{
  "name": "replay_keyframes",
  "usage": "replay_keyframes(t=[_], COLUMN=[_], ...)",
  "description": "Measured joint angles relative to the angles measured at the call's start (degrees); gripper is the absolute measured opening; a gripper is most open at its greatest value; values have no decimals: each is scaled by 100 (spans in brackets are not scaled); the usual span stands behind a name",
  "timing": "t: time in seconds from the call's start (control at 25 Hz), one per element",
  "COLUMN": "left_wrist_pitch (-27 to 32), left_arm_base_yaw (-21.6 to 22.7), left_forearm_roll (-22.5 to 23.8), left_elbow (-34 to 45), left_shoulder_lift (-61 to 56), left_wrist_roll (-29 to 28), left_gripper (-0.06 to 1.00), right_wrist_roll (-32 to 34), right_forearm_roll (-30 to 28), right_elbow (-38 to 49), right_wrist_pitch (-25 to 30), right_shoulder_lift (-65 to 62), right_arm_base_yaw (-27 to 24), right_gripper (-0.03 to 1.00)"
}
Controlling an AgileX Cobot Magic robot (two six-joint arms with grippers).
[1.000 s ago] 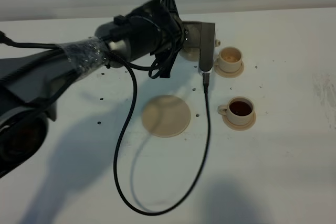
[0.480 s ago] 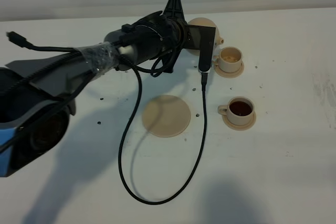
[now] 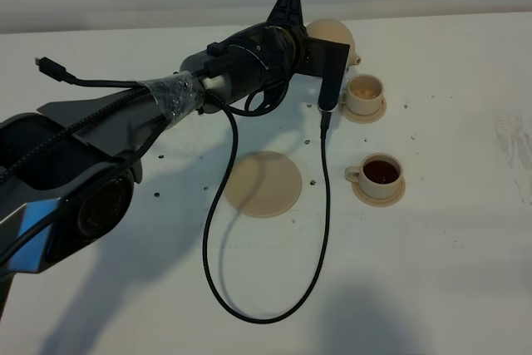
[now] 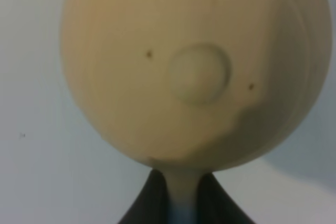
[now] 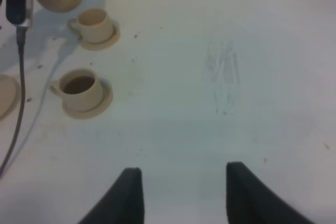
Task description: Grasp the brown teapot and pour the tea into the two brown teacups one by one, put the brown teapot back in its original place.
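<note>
I have the left gripper (image 4: 178, 203) clamped on the brown teapot (image 3: 332, 32) handle. Pot is aloft by the desk (image 3: 465, 288) far edge, spout aimed at the far teacup (image 3: 364, 91) close by. The near teacup (image 3: 381, 172) holds tea. Right gripper (image 5: 181, 192) is spread and empty.

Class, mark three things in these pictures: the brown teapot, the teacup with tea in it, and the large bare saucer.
brown teapot (image 3: 334, 31): exterior high view, rounded body.
filled teacup (image 3: 381, 184): exterior high view, near wall.
large saucer (image 3: 263, 183): exterior high view, centre.
</note>
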Motion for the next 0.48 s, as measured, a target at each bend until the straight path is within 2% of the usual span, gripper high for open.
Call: replay_keyframes(t=[0.24,0.48], left_wrist_pitch=[-20,-107], left_arm_base_yaw=[-81,-155], left_forearm_roll=[689,1096], left_elbow=[-19,-25], left_shoulder_lift=[71,71], left_wrist_roll=[-2,-2], left_gripper=[10,10], right_wrist_roll=[0,0], right_forearm_roll=[0,5], right_elbow=[0,0], right_wrist_pitch=[0,0], right_shoulder_lift=[0,0], right_arm_base_yaw=[0,0], right_gripper=[40,40])
